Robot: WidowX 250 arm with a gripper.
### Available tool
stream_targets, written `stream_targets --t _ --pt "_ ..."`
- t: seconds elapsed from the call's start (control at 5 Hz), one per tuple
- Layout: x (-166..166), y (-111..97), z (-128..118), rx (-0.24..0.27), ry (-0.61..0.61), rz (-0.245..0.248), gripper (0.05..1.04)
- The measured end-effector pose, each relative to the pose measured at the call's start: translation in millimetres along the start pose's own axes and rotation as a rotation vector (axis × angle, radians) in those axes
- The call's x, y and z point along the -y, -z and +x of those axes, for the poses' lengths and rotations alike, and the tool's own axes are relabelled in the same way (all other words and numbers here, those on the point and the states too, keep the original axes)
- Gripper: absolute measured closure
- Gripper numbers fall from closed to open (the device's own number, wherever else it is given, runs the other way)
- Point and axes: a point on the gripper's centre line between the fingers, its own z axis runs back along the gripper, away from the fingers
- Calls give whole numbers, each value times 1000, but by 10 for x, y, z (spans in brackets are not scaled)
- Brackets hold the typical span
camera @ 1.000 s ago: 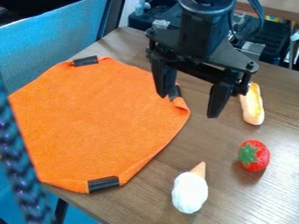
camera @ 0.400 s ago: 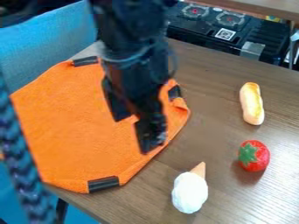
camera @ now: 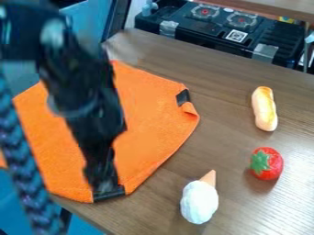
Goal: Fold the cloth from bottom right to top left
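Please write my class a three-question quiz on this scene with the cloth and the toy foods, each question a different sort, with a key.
1. Fill in: the leaves on the strawberry are ____.
2. Which toy lies nearest the cloth?
A) strawberry
B) ice cream
C) bread
3. True or false: in the picture, the gripper is at the cloth's lower edge.

Key: 1 green; 2 B; 3 true.
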Motion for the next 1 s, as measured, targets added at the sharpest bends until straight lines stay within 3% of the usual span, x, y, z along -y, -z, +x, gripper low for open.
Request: stream_targets --t 0.2,0.4,0.6,1.0 --pt "139 238 -188 -70 123 113 82" --pt "154 337 -193 -97 145 179 82" --pt "133 436 -173 -125 147 220 82" --pt "-4 556 -99 -154 106 244 110"
